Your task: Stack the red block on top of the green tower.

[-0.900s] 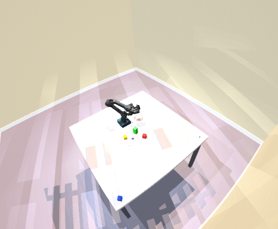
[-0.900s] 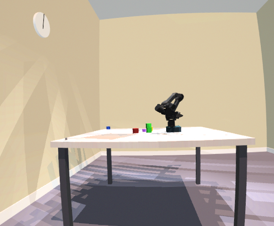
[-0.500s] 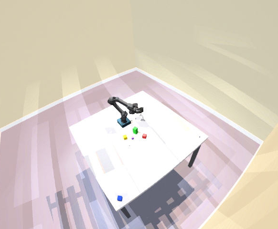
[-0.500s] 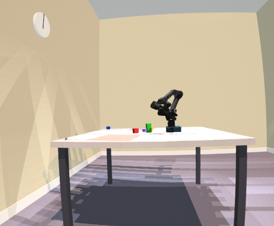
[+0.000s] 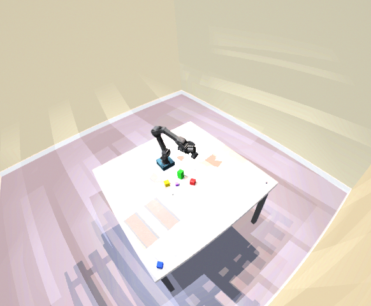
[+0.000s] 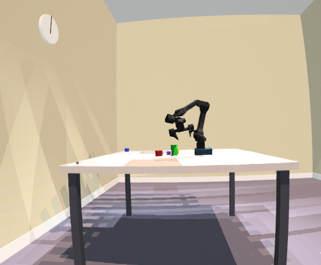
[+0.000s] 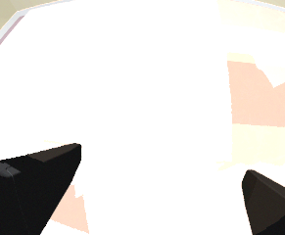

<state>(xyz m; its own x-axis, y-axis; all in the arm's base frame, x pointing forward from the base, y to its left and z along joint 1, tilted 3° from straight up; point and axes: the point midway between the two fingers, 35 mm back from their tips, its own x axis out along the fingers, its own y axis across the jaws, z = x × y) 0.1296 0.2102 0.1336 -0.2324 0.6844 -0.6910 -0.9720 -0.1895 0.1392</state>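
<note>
Red block [image 5: 192,181] on white table [image 5: 211,204], beige-walled room.

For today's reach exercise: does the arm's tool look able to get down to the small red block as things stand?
Probably yes. The tool hangs open and empty above the white table; the small red block sits apart from the green tower, with nothing over it.

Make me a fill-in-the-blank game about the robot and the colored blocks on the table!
1. The gripper hangs in the air with its fingers wide ____.
2. The red block sits on the ____, not on the green tower.
3. Far from the others, near the table's corner, sits the ____ block.
4. The tiny piece between the yellow block and the red block is ____.

Missing words: open; table; blue; purple
</note>
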